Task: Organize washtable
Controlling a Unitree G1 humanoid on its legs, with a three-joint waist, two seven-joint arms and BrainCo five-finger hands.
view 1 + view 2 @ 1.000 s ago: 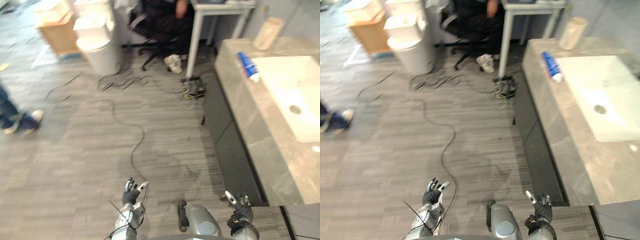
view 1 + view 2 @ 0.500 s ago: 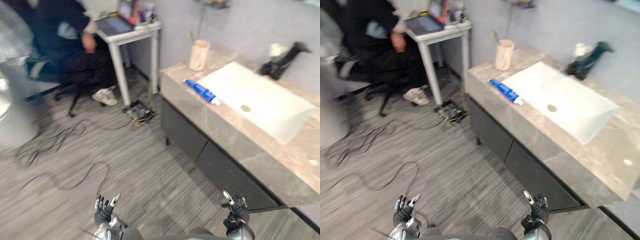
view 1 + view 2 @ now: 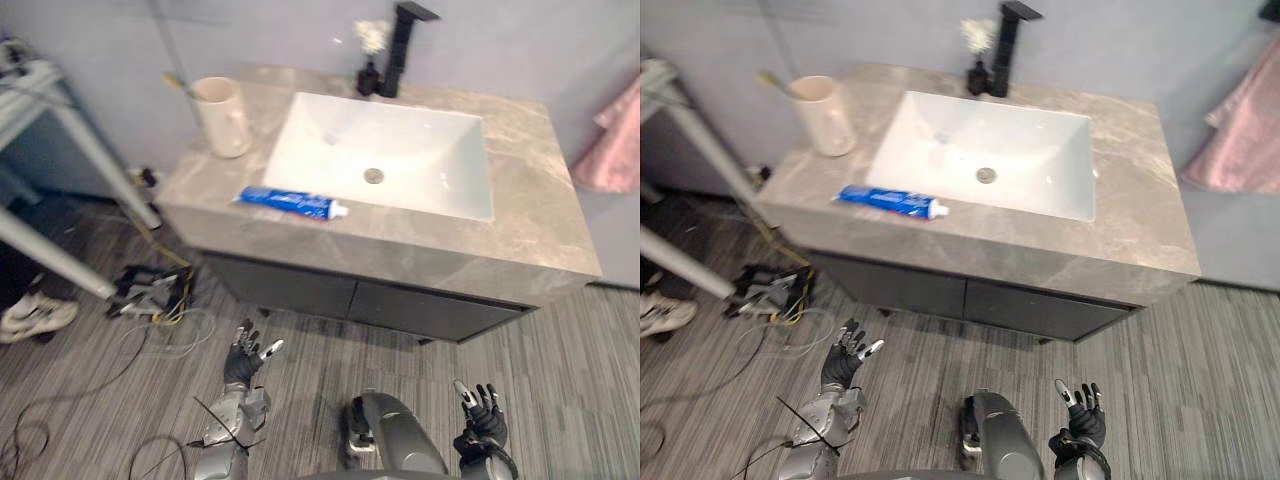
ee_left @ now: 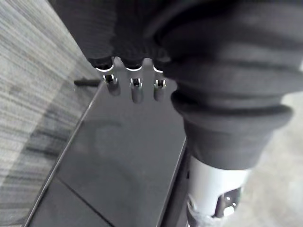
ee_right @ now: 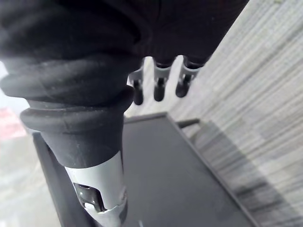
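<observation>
The left hand [image 3: 243, 362] hangs low over the floor [image 3: 560, 350] with its fingers [image 4: 136, 90] straight and spread, holding nothing. The right hand [image 3: 483, 420] is the same: fingers [image 5: 160, 89] relaxed and apart, empty. Both sit in front of the dark cabinet [image 3: 330, 292], well below the stone tabletop [image 3: 530, 205] and well apart from everything on it.

Past the left hand, up and ahead, the toothpaste tube [image 3: 288, 203] lies flat on the tabletop's front strip, just beside the near left corner of the sink [image 3: 300, 150]. Its long axis runs along the front edge, side to side across the robot, with the white cap pointing to the robot's right. The tube sits on the left half of the tabletop, almost in line with the left hand and far off to the side of the right one, so the left hand looks the better placed for it. A reach would probably go up and forward, with the fingers closing across the tube's narrow width rather than along its length.

Further back on the left stands the pale cup [image 3: 222, 117], upright, with a thin handle sticking out of it, likely a toothbrush. It is apart from the tube and looks like the place the tube should go.

Behind the sink rises the black tap [image 3: 404, 45], and a pink towel [image 3: 612, 145] hangs at the far right.
</observation>
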